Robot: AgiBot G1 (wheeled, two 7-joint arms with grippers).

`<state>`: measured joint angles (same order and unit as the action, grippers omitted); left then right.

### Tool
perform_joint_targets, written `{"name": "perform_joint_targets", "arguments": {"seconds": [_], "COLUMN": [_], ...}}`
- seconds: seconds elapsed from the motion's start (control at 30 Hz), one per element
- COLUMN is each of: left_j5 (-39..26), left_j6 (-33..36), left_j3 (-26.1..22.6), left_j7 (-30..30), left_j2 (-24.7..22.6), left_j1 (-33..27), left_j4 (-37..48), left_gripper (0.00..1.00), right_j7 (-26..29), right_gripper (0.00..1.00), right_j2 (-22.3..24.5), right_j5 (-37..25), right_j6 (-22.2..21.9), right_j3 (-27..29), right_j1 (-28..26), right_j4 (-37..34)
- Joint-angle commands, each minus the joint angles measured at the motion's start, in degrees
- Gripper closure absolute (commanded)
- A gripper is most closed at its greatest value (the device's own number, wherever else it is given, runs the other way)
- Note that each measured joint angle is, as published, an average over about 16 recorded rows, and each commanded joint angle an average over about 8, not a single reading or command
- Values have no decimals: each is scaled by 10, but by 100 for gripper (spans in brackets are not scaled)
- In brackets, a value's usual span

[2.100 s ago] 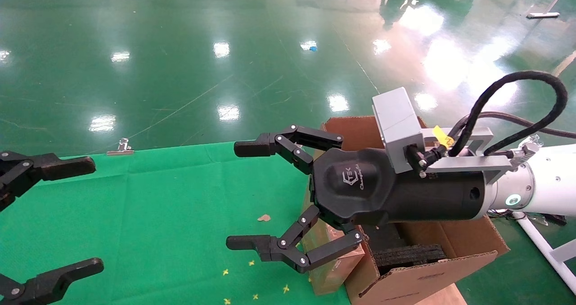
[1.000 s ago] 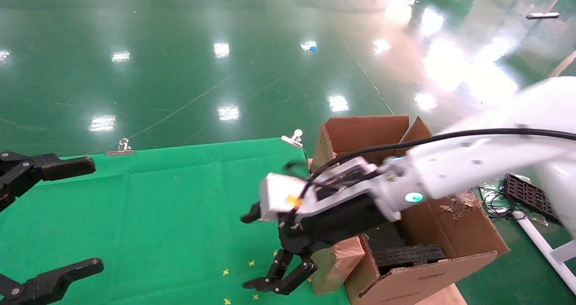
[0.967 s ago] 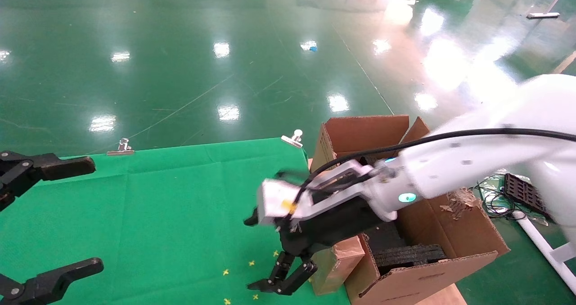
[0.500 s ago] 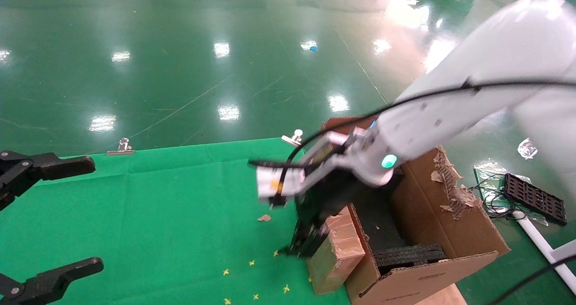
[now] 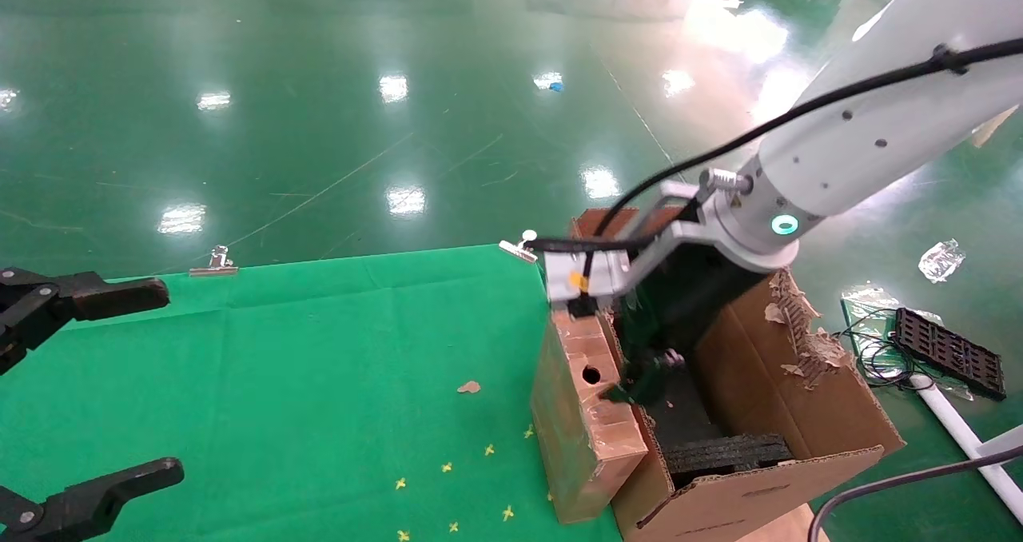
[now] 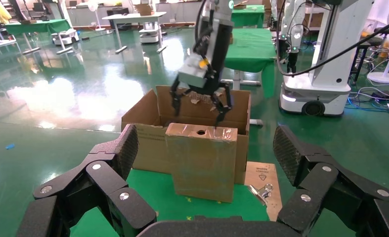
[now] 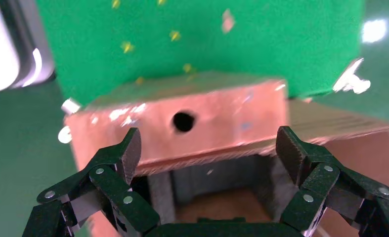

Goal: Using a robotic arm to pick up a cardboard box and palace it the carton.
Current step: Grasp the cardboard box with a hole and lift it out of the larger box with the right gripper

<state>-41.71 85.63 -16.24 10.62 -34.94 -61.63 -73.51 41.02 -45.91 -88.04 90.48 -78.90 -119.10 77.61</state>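
Box: the flat reddish-brown cardboard box [image 5: 587, 414] stands on edge at lower centre, against the large tan carton [image 5: 799, 414]; no writing readable.
Right gripper [image 6: 200, 103]: fingers spread, holding nothing, beside the box's holed top edge; earlier higher.
Left gripper [image 6: 209, 182]: fingers wide apart, empty, lower left.
Counter [image 5: 280, 382]: green cloth.

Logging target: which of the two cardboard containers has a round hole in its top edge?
The cardboard box, the smaller slab standing beside the carton, beside the right gripper.

A robotics lab hall: glossy green floor [image 5: 320, 126], green-clothed tables [image 6: 251, 47], other wheeled robots [image 6: 325, 59].
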Motion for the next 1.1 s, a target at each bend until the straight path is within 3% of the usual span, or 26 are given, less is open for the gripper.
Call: {"name": "perform_joint_targets", "arguments": {"seconds": [0.03,0.37,0.7,0.87,1.1], "left_j5": [0,0,1,1,1], "left_j6": [0,0,0,0,-1], "left_j3": [0,0,-1,-1,-1], "left_j7": [0,0,0,-1,-1], "left_j2": [0,0,0,0,1], "left_j1": [0,0,0,0,0], "left_j4": [0,0,0,0,0], "left_gripper": [0,0,0,0,0], "right_j7": [4,43,97,188,388], "right_gripper": [0,0,0,0,0], "right_j2": [-1,-24,-37,-30,-21], "right_j5": [6,22,16,0,22], "right_j6": [-1,-11,-28,-51,-63], "right_j3": [-31,-125,-167,-168,-161], "right_j1": [-14,-54,-82,-95,-95], "right_j4": [0,0,0,-3,-24]}}
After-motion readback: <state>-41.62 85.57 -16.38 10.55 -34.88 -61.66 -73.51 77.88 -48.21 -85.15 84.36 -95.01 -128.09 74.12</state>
